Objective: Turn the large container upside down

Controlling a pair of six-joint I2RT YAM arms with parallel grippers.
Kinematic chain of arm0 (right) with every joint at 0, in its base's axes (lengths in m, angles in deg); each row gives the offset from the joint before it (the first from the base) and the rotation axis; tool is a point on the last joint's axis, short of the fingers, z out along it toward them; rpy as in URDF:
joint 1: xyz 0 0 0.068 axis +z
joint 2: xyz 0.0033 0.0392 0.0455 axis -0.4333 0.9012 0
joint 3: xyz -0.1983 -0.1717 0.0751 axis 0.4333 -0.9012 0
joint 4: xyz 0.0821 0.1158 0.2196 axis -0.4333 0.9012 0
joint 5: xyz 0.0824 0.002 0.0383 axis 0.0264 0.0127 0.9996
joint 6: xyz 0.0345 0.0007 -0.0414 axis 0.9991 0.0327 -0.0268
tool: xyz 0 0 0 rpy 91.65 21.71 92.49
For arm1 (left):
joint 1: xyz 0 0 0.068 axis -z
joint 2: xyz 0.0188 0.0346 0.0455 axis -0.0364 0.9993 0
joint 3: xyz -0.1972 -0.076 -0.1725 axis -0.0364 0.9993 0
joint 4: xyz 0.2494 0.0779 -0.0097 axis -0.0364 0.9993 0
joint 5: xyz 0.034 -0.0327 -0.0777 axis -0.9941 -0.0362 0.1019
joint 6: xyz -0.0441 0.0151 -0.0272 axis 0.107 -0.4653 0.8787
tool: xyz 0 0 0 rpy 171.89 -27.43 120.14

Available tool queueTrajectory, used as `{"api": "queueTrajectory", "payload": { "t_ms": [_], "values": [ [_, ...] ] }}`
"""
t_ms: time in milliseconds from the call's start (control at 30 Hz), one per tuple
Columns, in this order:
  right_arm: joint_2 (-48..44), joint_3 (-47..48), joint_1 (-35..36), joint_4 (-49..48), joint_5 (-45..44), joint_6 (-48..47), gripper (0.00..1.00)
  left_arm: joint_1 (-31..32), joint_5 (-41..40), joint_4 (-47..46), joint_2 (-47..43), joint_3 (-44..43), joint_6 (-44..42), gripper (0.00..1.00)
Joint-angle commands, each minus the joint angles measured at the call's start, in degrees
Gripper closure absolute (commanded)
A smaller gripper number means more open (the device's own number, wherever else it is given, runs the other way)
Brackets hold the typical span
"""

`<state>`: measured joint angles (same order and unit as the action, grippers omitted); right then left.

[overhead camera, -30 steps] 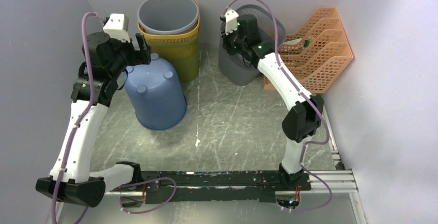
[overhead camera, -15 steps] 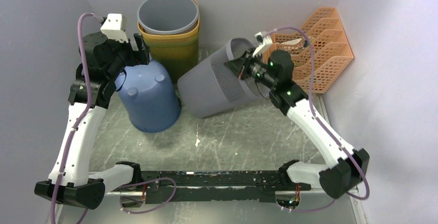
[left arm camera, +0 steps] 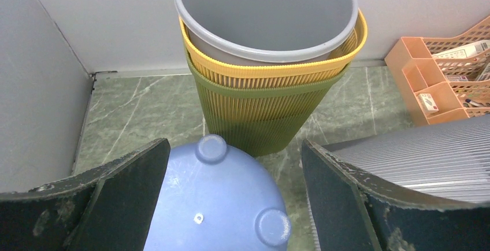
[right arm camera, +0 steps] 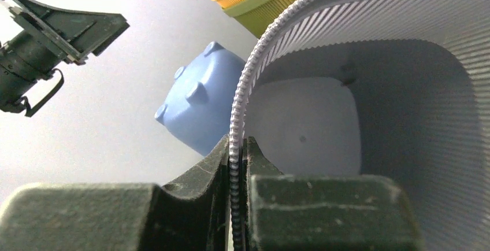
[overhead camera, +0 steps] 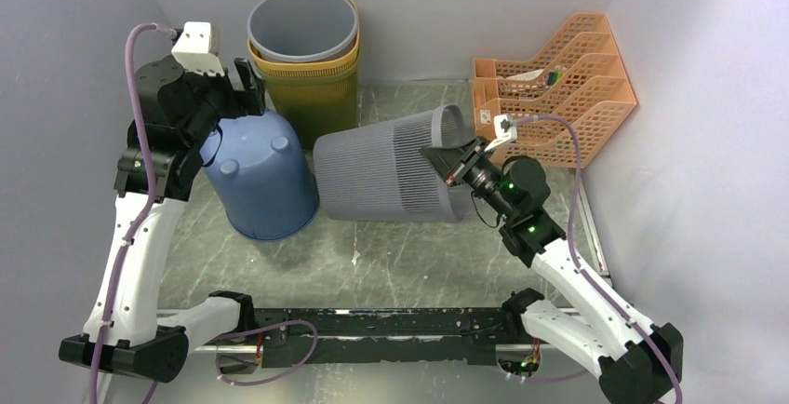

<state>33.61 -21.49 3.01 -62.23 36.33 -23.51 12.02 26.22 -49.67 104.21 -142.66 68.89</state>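
Five bins in all share the marbled table (overhead camera: 409,246). A stack of three nested bins (overhead camera: 316,78), grey inside yellow inside green, stands at the back wall. One blue bucket (overhead camera: 265,176) sits upside down, feet up, in front of that stack. One grey ribbed wastebasket (overhead camera: 386,176) is tipped on its side mid-table. One orange file rack (overhead camera: 558,83) sits in the back right corner. The wastebasket's closed bottom points left, just beside the blue bucket. Its mouth faces right toward the right gripper (overhead camera: 458,164), whose jaws are pressed together on the rim, one finger inside and one outside. The left gripper (overhead camera: 244,87) hovers above the blue bucket with its jaws spread wide, holding nothing
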Motion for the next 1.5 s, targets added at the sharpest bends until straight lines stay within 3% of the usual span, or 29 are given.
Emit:
{"api": "queueTrajectory", "payload": {
  "t_ms": [0,367,467,567,833,1033,1167,1233,1467],
  "values": [
    [-1.73,-8.20,0.73,-12.45,1.52,9.34,1.00,0.35,0.25,1.26,-1.32,-2.22,-0.25,0.05],
    [-10.10,-23.61,0.15,-11.35,-5.03,13.52,1.00,0.35,0.42,1.70,-0.32,-2.88,-0.75,0.04],
    [-12.68,-28.96,-1.63,-13.91,-6.14,16.01,1.00,0.35,0.38,1.67,0.32,-3.33,-0.84,0.04],
    [-11.79,-36.16,-4.96,-22.62,-4.71,21.69,1.00,0.35,0.31,1.84,1.09,-4.10,-1.13,0.05],
    [6.32,-47.05,-19.45,-49.76,7.99,30.18,1.00,0.35,-1.61,2.56,1.65,-4.34,-2.76,0.04],
    [27.33,-49.21,-32.54,-71.25,20.40,34.50,1.00,0.35,-2.41,2.54,2.29,-4.21,-3.42,0.04],
    [43.91,-45.99,-35.31,-90.34,28.94,41.25,1.00,0.35,-2.63,2.82,3.10,-5.41,-3.51,0.05],
    [45.04,-43.93,-34.84,-90.65,30.75,41.96,1.00,0.35,-2.75,2.83,3.37,-5.90,-3.51,0.05],
    [34.03,-37.55,-31.89,-90.57,30.91,46.53,1.00,0.35,-2.71,2.57,4.24,-6.67,-3.00,0.04]
  ]
}}
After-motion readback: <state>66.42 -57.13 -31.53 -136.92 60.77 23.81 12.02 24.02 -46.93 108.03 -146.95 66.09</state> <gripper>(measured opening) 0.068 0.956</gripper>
